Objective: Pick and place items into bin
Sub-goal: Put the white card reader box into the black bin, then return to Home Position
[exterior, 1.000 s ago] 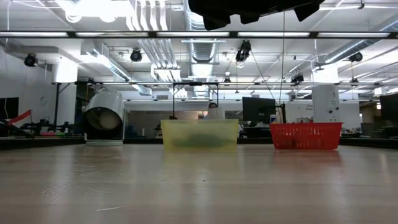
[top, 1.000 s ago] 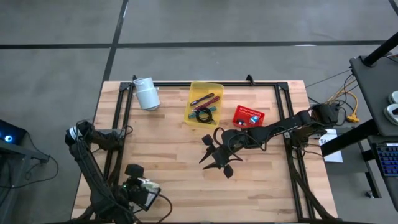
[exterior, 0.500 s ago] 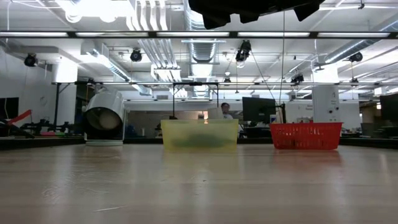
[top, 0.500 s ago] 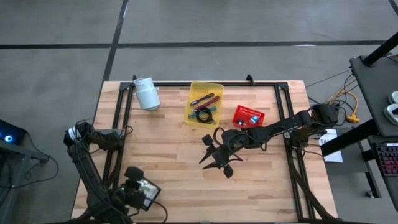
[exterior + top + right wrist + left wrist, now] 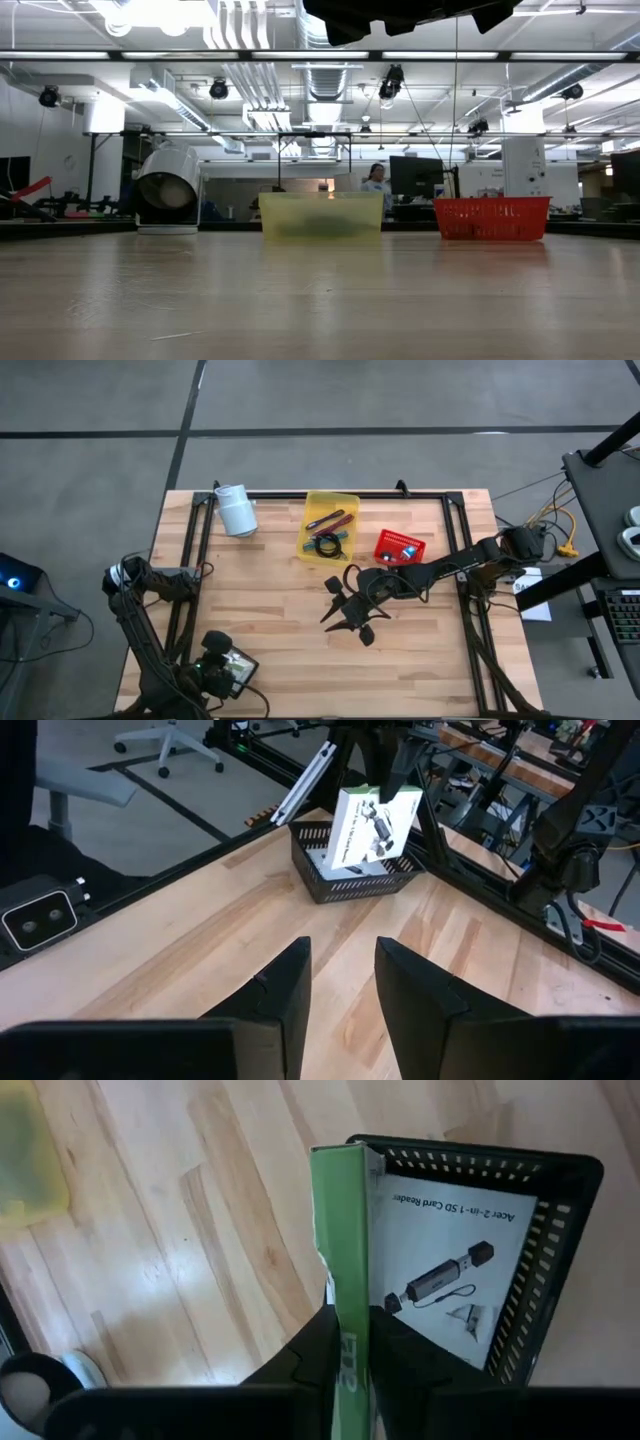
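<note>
Left end effector (image 5: 352, 1342) over the black basket (image 5: 560, 1270)
We see it pinching 1 boxed card (image 5: 440, 1270); our right end effector (image 5: 350, 617) hovers mid-table, fingers spread.

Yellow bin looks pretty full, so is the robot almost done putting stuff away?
Done: the yellow plastic bin holds a magenta stick and a coiled black cable. In hand: the left claw grips a green-edged white card box above a black mesh basket. Left: dropping that box in. The right claw hovers open mid-table.
</note>
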You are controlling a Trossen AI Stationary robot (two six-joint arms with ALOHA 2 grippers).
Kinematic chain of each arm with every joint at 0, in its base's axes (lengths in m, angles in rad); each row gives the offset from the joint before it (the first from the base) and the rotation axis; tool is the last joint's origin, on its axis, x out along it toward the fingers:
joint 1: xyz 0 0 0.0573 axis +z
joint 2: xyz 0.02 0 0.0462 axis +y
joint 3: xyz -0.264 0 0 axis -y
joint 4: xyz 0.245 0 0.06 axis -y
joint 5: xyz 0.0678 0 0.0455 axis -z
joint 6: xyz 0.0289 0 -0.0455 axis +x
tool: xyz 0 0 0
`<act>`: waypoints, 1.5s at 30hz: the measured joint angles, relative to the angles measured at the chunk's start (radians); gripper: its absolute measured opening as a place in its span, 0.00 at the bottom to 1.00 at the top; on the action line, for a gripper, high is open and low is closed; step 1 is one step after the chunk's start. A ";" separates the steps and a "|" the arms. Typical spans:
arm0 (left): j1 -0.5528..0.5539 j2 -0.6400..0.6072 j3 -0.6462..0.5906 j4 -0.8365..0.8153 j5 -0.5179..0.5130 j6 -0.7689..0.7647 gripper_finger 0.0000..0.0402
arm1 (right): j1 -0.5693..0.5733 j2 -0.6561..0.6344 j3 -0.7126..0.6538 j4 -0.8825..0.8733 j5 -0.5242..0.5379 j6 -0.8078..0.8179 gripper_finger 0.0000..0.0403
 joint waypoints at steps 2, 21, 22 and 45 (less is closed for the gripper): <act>0.001 0.000 0.000 0.002 -0.002 -0.002 0.12 | 0.000 0.000 0.000 0.001 0.000 0.000 0.25; 0.010 -0.012 0.021 0.018 -0.065 -0.002 0.28 | 0.000 0.000 0.000 0.002 0.000 -0.008 0.23; 0.010 -0.015 0.017 0.021 -0.122 -0.006 0.28 | 0.000 0.000 0.000 0.001 0.000 -0.008 0.22; 0.167 -0.278 -0.486 1.165 -0.432 0.684 0.28 | 0.000 0.000 0.000 -0.132 0.556 0.102 0.18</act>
